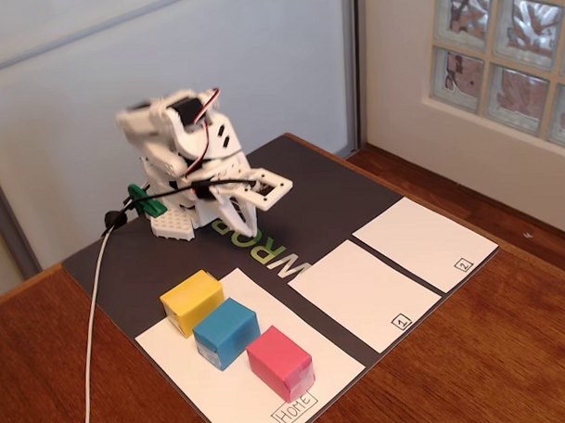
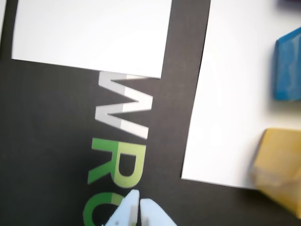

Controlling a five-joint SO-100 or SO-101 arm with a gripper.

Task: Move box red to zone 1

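**Red box on the Home sheet, gripper folded back over the mat**

Seen in the fixed view: the box red resting flat on the Home sheet, close to the hand-drawn "Home" label; longer than wide, its long axis running from upper left to lower right; edges turned at a diagonal to the picture frame, roughly square to the sheet's own edges; one corner aimed toward the camera. Last in a diagonal row of three, touching or just beside the blue box, with the yellow box beyond that, nearest the arm.

Relative to the gripper: well apart, out in front of the fingertips and lower in the fixed view, past the printed lettering on the dark mat; zone 1 off to the right of the row, empty white paper, with zone 2 beyond a dark strip.

Fingertips pressed together in the wrist view, pinching nothing, hovering over the green letters.

Shown only by the wrist view: the closed tips, plus slices of the blue box and the yellow box at the right edge; no red box there. Shown only by the fixed view: the red box, both numbered squares' marks, the white arm folded low over its base, and the white cable trailing across the wooden table.
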